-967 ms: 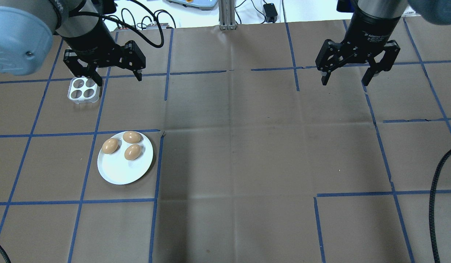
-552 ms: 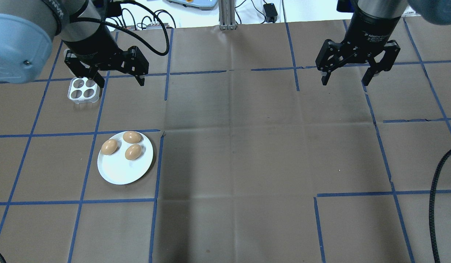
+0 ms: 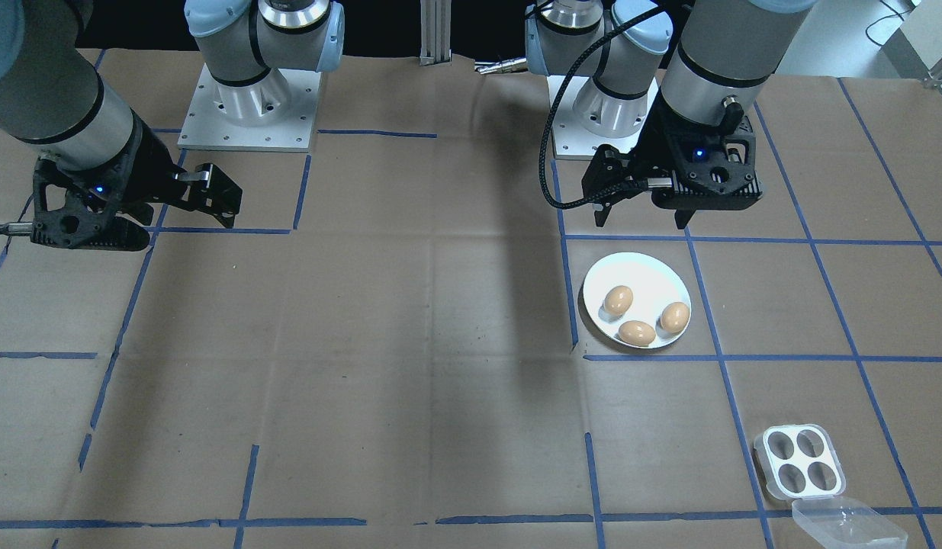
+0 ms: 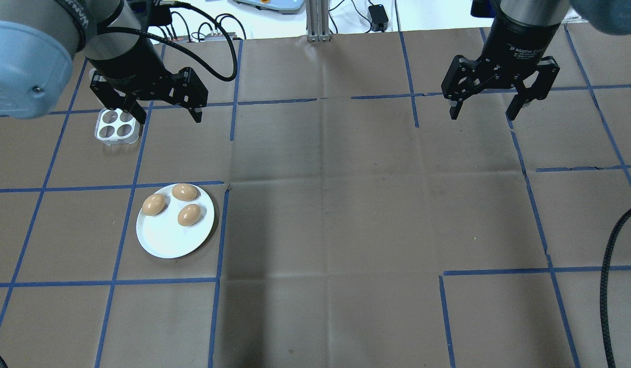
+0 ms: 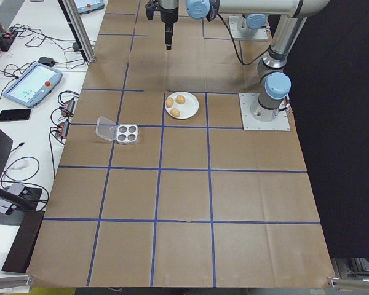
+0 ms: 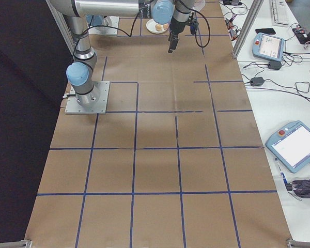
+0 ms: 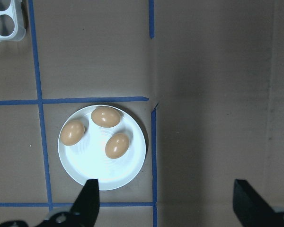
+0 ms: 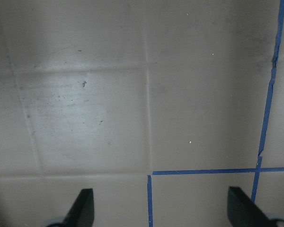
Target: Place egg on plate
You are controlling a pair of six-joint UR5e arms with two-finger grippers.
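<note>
Right, from my seat the brown paper-covered counter with its blue tape grid fills every view. My left arm's black two-finger gripper hangs over the counter's far left part with its jaws spread wide and holding nothing; the right arm's matching gripper hovers over the far right part, jaws likewise spread and bare.

The round shallow white plate sits in the left half of the counter, nearer the robot's edge than the tray. On it lie three smooth brown eggs, grouped on the plate's far side, close together but not touching as far as I can see. The small square white four-hole egg tray stands near the far left edge with all four cups vacant, and its clear plastic lid lies open beside it.

I judge the placing done, with no egg left off the plate. Were I to handle one, I'd treat it as light, rigid, slick and easily cracked, closing gently across its narrow middle.
</note>
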